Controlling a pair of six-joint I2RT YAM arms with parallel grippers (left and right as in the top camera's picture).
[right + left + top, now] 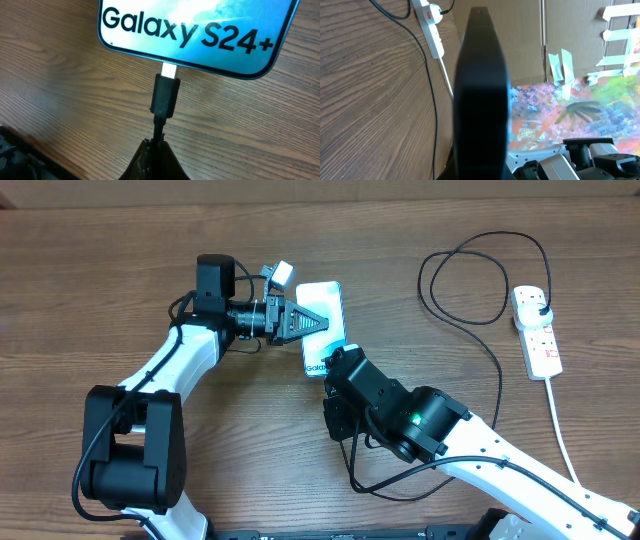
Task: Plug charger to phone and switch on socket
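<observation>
The phone point(323, 292) is held, screen up, at centre of the overhead view above the table point(100, 260). From frame left the left gripper point(322, 323) holds its middle, prob. to steady it vs. the plug-in push; its fingers are shut. From below, the right gripper point(156, 152) is pinched tight on the charger point(497, 365) cable just behind the connector point(166, 95), lined up w/ the phone's bottom edge. Silver tip meets the port but metal shows, so seating looks incomplete. No bins/trays; only holder is the socket point(538, 330) at frame right, well apart, w/ white plug point(541, 304) in its top outlet. Switch state too small to read.
</observation>
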